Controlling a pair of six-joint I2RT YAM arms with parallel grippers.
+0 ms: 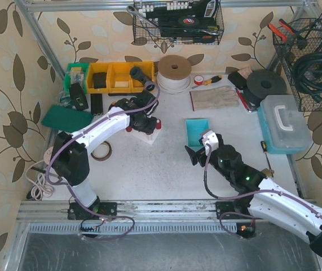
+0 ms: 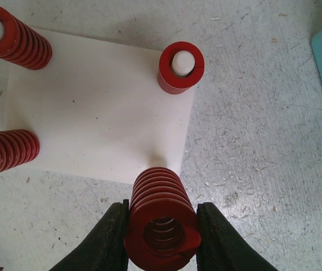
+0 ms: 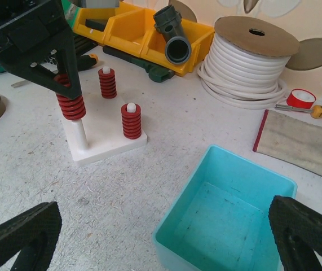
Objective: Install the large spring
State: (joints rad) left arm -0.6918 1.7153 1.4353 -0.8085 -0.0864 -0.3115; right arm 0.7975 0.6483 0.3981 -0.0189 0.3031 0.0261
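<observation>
The large spring [image 2: 158, 186], red and thickly coiled, is pinched between the black fingers of my left gripper [image 2: 162, 210]. In the right wrist view this spring [image 3: 70, 105] sits over the top of a white peg [image 3: 80, 135] at the near corner of the white base [image 3: 107, 148], with bare peg showing below it. Three other red springs stand on pegs of the base [image 2: 93, 113], one of them at its far right corner [image 2: 180, 68]. My right gripper [image 3: 163, 237] hangs wide open and holds nothing, above the near edge of a teal bin [image 3: 228, 214].
Behind the base are yellow bins [image 1: 115, 76] and a white cable spool [image 1: 173, 73]. A tape roll [image 1: 101, 151] lies left of the base. A cloth [image 1: 214, 97] and a pale blue toolbox [image 1: 285, 124] sit to the right. A green pad [image 1: 65, 118] lies at the left.
</observation>
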